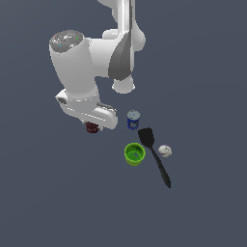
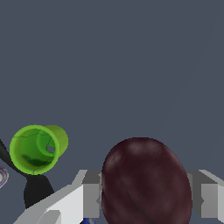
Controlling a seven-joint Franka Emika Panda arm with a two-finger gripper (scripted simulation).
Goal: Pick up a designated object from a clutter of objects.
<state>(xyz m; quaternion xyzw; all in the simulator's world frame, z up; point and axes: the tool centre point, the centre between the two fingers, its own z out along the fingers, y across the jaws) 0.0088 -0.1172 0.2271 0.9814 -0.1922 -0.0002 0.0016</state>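
Observation:
The dark red lump (image 2: 146, 181) sits between my two fingers, which press on both its sides; both grey fingers show beside it. In the exterior view the lump (image 1: 92, 127) peeks out under the white hand, and my gripper (image 1: 92, 125) is shut on it. The rest of the clutter lies to the exterior view's right: a blue-labelled can (image 1: 133, 119), a bright green cup (image 1: 135, 154), a black spatula (image 1: 155, 155) and a small white ball (image 1: 165, 151). The cup also shows in the wrist view (image 2: 37, 148), apart from the lump.
The arm's white links (image 1: 91, 58) hang over the lump and hide the fingers in the exterior view. The grey floor (image 1: 48, 193) extends all round. The spatula's dark blade (image 2: 37, 190) lies beside the cup in the wrist view.

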